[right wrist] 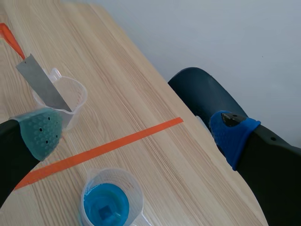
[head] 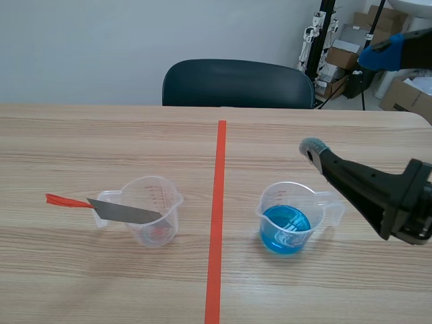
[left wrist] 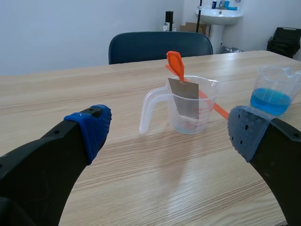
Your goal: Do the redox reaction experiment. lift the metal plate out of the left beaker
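A clear left beaker (head: 156, 233) stands left of the tape line. A grey metal plate (head: 125, 212) leans in it, and its orange-red handle (head: 65, 200) sticks out over the rim to the left. In the left wrist view the plate (left wrist: 185, 97) and beaker (left wrist: 207, 96) stand ahead of my left gripper (left wrist: 169, 131), which is open, empty and well short of them. The left arm does not show in the scene view. My right gripper (head: 347, 101) hovers open above the right beaker (head: 287, 226), which holds blue liquid. The right wrist view shows that blue beaker (right wrist: 110, 202) below its gripper (right wrist: 136, 132).
An orange-red tape line (head: 217, 223) runs down the middle of the wooden table. A dark chair (head: 236, 81) stands at the far edge. Cardboard boxes (head: 405, 94) and a stand sit beyond the table at the back right.
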